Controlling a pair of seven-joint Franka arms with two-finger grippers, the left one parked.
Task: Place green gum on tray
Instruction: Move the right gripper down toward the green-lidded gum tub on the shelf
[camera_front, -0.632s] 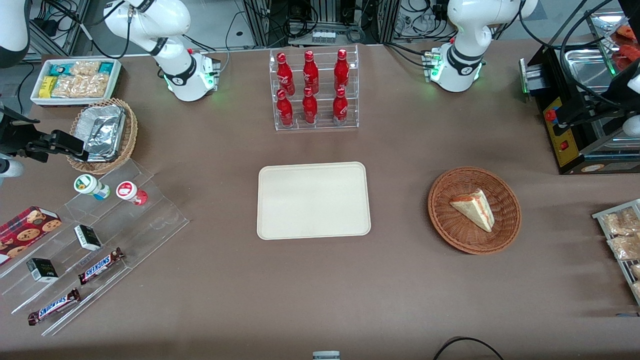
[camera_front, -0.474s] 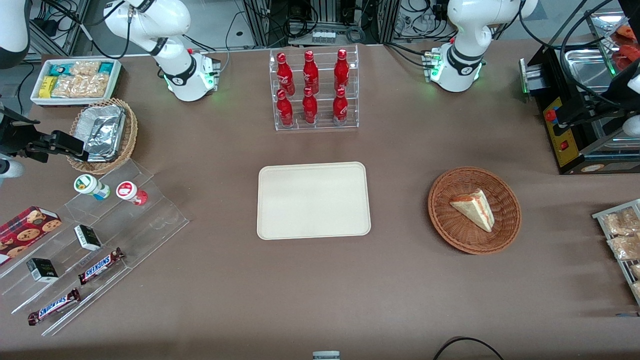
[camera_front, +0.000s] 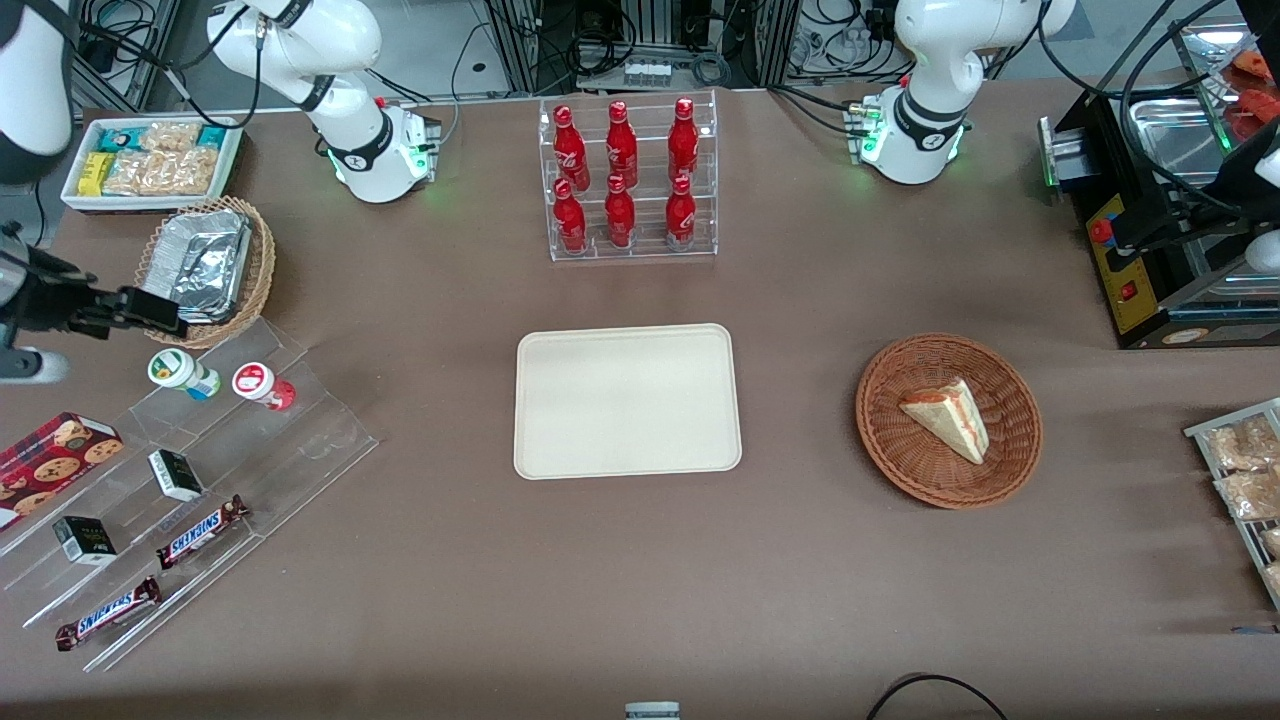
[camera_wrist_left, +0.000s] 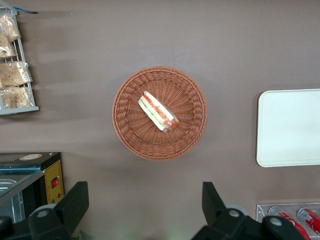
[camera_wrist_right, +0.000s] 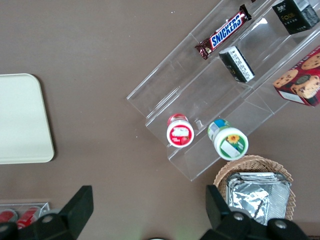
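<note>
A clear rack (camera_front: 628, 180) of six red cola bottles (camera_front: 620, 214) stands farther from the front camera than mid-table. Toward the parked arm's end, a wicker basket (camera_front: 1010, 455) holds one sandwich wedge (camera_front: 948, 417) (layers showing). Toward the working arm's end, a clear stepped stand (camera_front: 300, 440) carries a red-lidded bottle (camera_front: 262, 384), two Snickers bars (camera_front: 202, 531), two small dark boxes (camera_front: 176, 474) and a cookie box (camera_front: 55, 454). Nearby, another basket (camera_front: 258, 270) holds a foil tray (camera_front: 205, 262).

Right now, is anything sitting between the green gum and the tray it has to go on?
Yes, the red gum sits between them. The green gum stands on the clear stepped rack, the red gum beside it. Bare table lies between rack and tray. The open pincer hovers above the foil basket, near the gum.
</note>
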